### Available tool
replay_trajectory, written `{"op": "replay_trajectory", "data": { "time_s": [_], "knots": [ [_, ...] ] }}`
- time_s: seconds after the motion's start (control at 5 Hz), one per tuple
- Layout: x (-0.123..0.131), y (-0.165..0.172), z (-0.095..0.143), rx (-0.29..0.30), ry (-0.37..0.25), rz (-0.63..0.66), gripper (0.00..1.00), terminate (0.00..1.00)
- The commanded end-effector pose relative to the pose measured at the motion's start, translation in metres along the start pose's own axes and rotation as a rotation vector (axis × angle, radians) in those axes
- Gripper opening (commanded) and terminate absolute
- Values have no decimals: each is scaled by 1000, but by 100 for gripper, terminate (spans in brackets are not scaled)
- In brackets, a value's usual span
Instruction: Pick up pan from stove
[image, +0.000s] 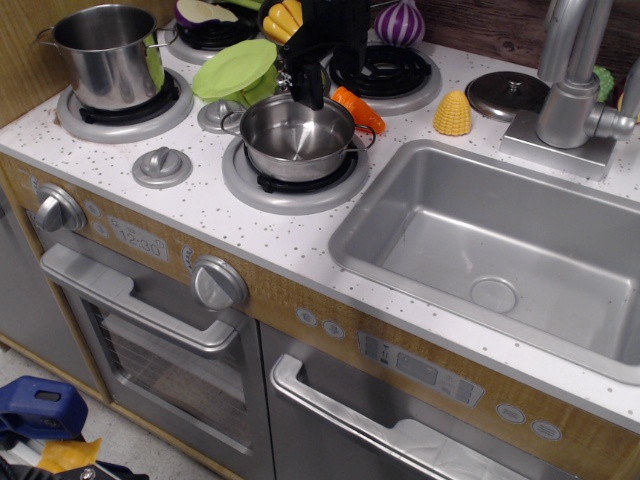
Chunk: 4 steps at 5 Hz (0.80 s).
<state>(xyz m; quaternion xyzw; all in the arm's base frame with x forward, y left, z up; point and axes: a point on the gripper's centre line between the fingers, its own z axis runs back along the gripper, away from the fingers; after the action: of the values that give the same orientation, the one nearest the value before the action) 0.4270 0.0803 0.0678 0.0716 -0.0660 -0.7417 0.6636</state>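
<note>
Here, the pan sits on the stove's front right burner.
The black gripper hangs at the pan's back rim — one finger dips just inside — though I cannot tell whether it pinches the rim.

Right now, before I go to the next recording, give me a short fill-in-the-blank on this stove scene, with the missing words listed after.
1. The pan sits on the front right burner of the stove, and the hand is at its ____ rim.
2. The taller stockpot stands on the front ____ burner.
3. The toy corn stands between the back right burner and the ____.
4. The sink lies to the ____ of the pan.

Missing words: far; left; faucet; right
</note>
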Motion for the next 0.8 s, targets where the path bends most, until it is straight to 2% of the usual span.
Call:
{"op": "replay_trajectory", "data": {
  "time_s": [0.0, 0.6],
  "knots": [
    [0, 0, 0, 0, 0, 0, 100, 0],
    [-3, 1, -7, 35, -45, -56, 100, 0]
  ]
}}
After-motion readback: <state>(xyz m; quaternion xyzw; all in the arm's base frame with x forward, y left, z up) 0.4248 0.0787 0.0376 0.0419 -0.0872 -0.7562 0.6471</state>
